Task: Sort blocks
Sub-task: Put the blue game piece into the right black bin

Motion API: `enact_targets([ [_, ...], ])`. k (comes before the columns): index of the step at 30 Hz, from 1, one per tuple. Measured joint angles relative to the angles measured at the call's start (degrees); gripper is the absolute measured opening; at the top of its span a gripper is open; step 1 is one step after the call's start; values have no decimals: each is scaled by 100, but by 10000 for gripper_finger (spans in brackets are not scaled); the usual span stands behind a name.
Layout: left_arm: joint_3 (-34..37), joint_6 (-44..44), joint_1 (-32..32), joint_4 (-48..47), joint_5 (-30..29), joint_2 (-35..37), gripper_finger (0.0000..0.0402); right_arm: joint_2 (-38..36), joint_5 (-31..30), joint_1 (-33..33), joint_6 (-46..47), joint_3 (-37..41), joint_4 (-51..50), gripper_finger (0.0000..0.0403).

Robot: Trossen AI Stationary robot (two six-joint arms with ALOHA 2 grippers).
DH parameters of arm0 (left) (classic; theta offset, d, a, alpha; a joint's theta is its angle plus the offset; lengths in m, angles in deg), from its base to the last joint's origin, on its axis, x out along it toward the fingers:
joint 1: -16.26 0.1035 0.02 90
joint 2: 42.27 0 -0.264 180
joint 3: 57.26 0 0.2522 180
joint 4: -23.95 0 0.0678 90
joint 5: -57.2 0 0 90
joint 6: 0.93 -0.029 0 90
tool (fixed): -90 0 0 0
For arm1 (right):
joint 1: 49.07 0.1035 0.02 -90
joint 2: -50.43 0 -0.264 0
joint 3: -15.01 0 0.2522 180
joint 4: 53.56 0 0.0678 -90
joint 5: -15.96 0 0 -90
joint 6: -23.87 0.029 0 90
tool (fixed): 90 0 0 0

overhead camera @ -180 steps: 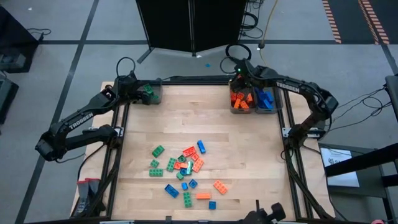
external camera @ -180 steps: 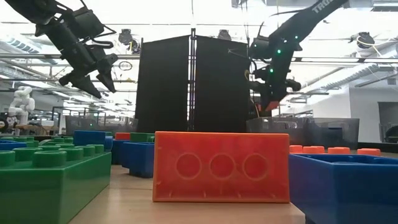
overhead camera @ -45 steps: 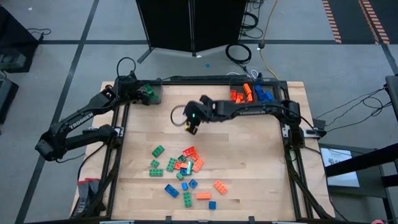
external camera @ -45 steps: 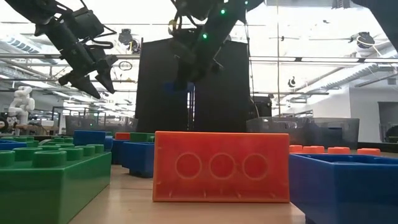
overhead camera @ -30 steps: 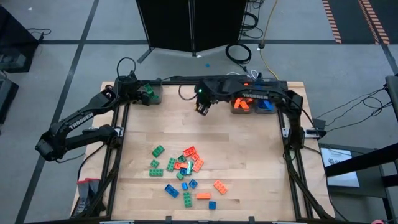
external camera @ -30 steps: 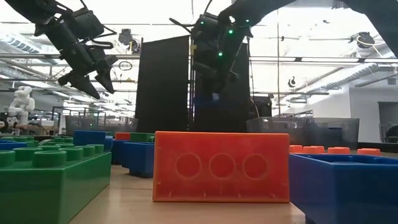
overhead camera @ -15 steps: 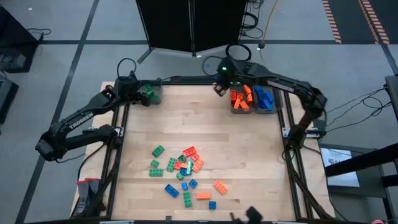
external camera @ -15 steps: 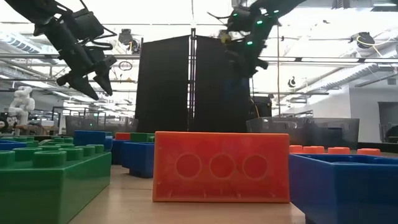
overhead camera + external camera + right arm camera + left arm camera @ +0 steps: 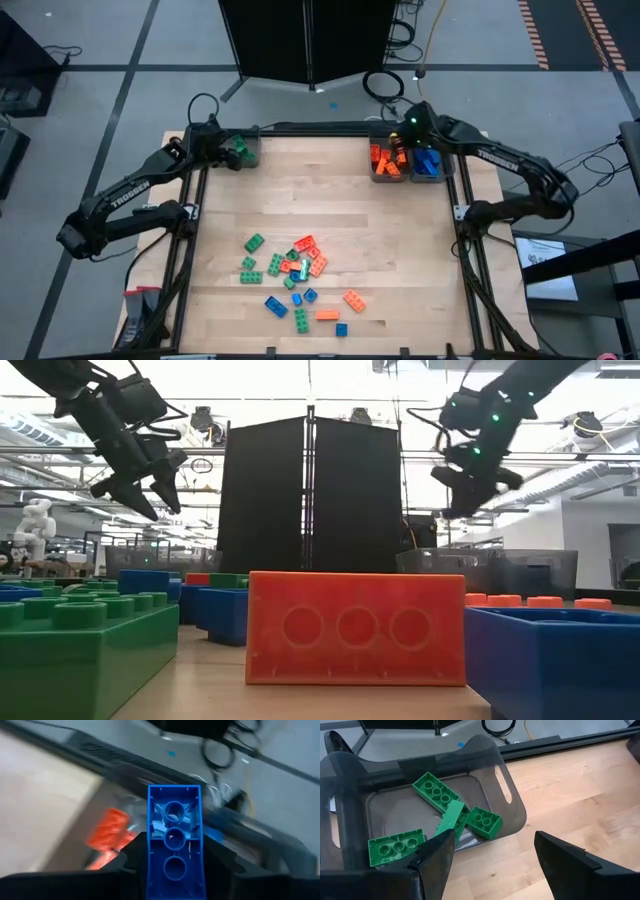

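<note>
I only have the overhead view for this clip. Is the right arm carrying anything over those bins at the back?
Observer: Yes. The right pincer is shut on a blue block, shown by its wrist camera.
Operator: And the left arm?
Observer: Its left pincer is open and empty, above the green bin.
Operator: What's in that bin?
Observer: Only green blocks, at least four.

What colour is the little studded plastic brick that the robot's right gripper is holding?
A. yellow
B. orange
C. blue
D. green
C. The right wrist view shows a blue studded plastic brick pinched between the right gripper's two dark fingers, above the grey bins at the table's far edge.
</note>
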Motion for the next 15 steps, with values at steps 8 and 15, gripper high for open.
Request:
enact_targets([
  [8, 0, 287, -2, -3, -9, 0, 277, -32, -147, -587, 557, 467, -42, 116],
  [15, 0, 293, 0, -6, -15, 0, 277, -25, -27, -1045, 573, 834, -4, 116],
])
